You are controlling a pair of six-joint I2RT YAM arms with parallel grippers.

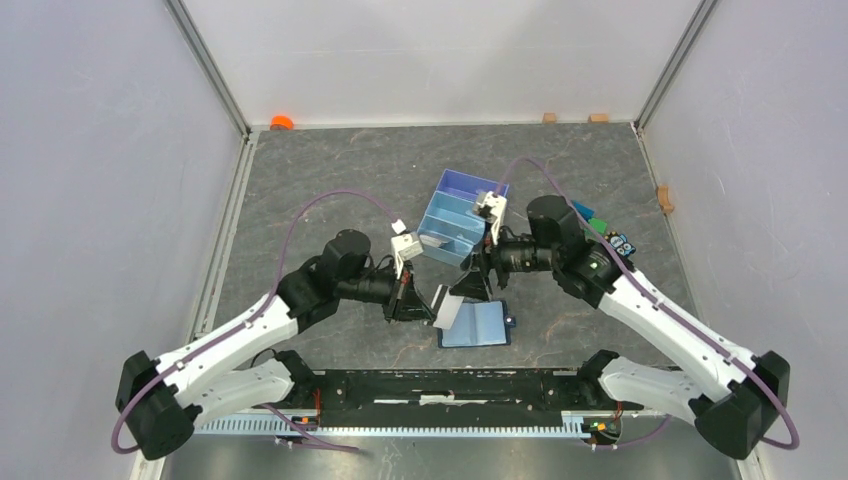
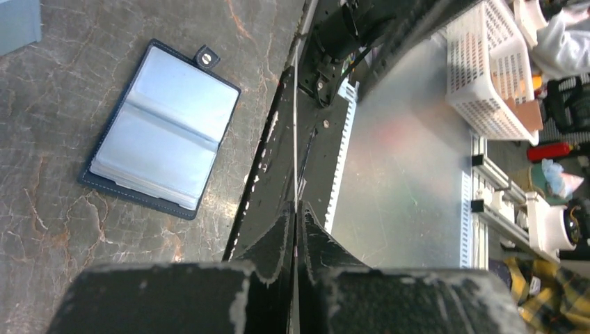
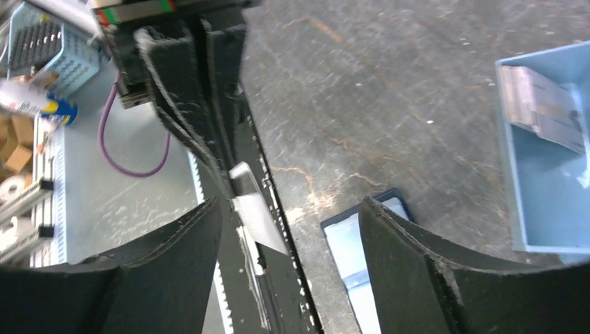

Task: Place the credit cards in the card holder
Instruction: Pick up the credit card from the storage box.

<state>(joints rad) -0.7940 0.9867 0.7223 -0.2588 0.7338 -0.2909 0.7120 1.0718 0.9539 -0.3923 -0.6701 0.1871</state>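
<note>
Left tool clamped shut on one card: thin, pale grey, edge-on in the left wrist view, held above the worktop at the holder's left edge. Holder lies open flat, navy rim, light-blue pockets. Right tool spread wide, gripping nothing.

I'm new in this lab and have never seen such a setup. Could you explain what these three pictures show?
A left arm and a right arm stand at a table. One picture looks down from above; the other two come from cameras on the wrists. The left pincer is shut on a pale credit card, seen edge-on by its own camera. The right pincer stands open close to that card. The card holder lies open on the table. A blue tray holds more cards.
</note>
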